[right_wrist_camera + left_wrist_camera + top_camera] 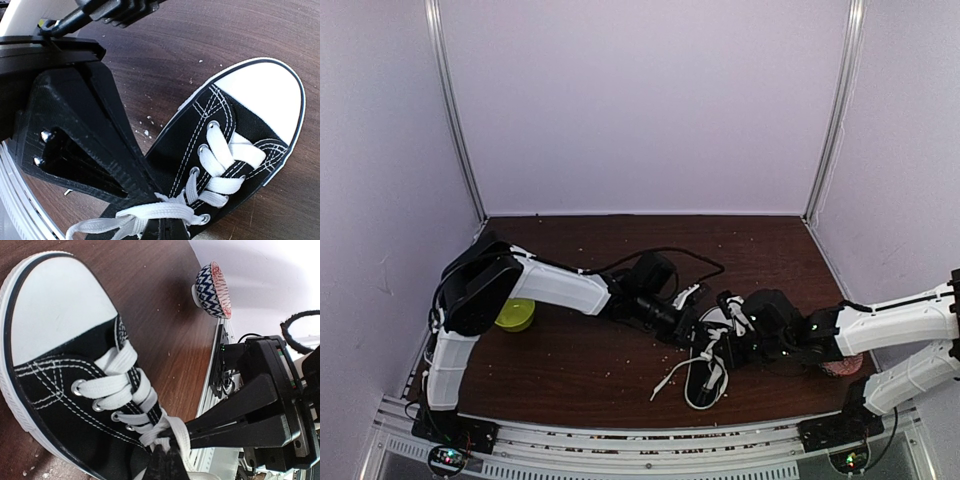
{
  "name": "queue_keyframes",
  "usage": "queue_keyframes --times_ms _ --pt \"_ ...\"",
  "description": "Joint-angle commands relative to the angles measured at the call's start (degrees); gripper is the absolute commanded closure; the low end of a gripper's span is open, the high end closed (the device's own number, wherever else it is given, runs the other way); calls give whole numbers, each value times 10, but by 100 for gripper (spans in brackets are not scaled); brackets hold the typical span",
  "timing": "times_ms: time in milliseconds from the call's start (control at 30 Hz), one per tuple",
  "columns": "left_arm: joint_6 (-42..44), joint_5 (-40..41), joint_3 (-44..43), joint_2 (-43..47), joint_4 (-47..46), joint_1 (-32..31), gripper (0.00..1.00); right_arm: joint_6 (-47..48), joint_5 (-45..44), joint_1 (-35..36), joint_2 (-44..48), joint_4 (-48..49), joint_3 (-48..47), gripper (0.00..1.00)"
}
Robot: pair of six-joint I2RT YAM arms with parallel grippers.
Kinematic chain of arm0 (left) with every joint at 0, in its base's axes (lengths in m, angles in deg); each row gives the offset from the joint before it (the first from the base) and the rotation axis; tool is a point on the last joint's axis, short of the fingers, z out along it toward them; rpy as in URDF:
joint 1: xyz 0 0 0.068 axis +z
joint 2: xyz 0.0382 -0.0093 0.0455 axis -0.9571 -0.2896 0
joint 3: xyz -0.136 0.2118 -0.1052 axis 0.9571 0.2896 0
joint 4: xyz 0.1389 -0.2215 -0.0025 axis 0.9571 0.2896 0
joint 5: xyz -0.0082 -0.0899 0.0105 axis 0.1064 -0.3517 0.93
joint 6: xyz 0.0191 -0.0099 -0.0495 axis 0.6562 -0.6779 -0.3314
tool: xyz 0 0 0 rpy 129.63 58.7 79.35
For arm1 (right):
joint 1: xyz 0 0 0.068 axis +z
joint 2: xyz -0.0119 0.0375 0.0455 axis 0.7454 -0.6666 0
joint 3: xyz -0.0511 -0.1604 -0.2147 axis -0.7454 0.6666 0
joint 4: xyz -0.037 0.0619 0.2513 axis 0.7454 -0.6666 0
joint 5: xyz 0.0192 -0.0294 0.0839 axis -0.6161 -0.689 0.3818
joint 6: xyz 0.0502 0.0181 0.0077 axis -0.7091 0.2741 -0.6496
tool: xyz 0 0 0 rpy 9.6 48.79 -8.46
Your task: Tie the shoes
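Left hand (165,462) and right hand (162,222) both pinched tight on lace (150,212), by the top eyelets (204,218) of the shoe (50,372). I'd draw them apart slowly, evenly, or the shoe skids.

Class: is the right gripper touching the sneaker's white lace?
Touching. The right wrist view shows the right gripper shut on the white lace over the sneaker.

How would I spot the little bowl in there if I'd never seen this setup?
Look at the brown table, then its right side, beneath the white right arm. The bowl sits there, right of the sneaker. Its blue-and-white zigzag outside and reddish inside set it apart from the plain yellow-green round thing on the left.
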Motion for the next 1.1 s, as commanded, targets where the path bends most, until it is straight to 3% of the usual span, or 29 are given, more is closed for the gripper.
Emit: queue_keyframes --times_ms 0,167,467,600,1067 --pt "-4 -3 -4 -1 -38 -13 100 -1 -2 -2 19 4 5 100" --pt "-6 20 9 15 -40 -11 100 0 -16 -2 36 -21 8 100" --pt "-23 41 32 30 -52 -4 100 12 -13 -2 142 -63 36 53" --pt "-25 41 33 31 -55 -4 100 13 -14 5 172 -61 28 42" --pt "-25 41 33 33 -52 -4 100 54 -21 49 44 -42 -57 49"
